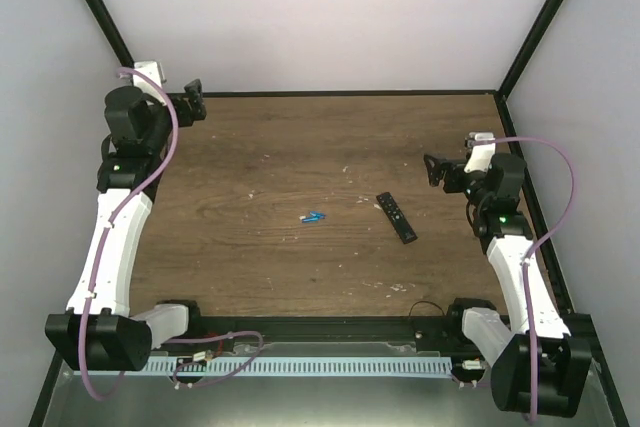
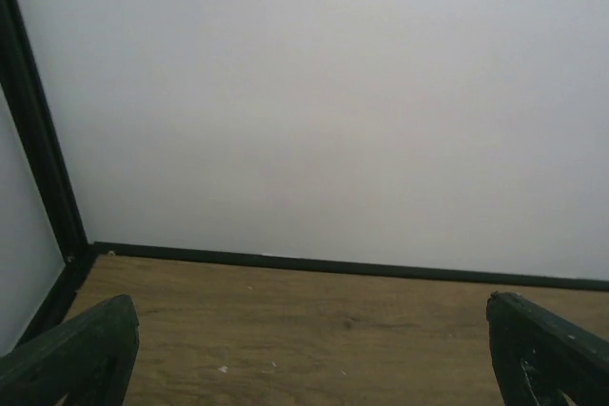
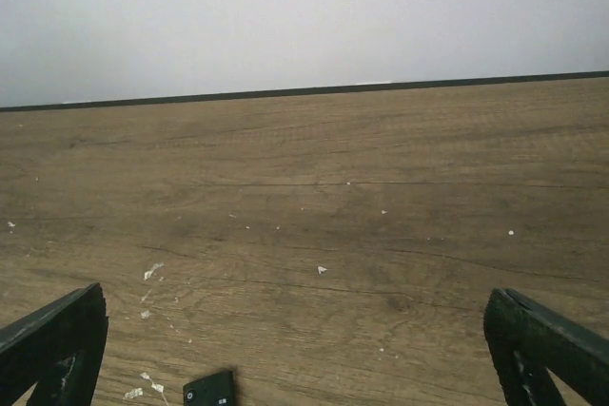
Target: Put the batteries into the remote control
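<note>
Remote control [image 1: 396,217] lies on the table [image 1: 260,267] right of centre, its long axis running 11 to 5 o'clock in the top view. The batteries [image 1: 314,216] lie together at its 9 o'clock, apart from it. Right gripper [image 1: 433,172], spread wide and empty, hovers at the remote control's 1 o'clock, clearly the nearer arm. Left gripper [image 1: 193,100], also wide, sits in the far corner at 10 o'clock.
</note>
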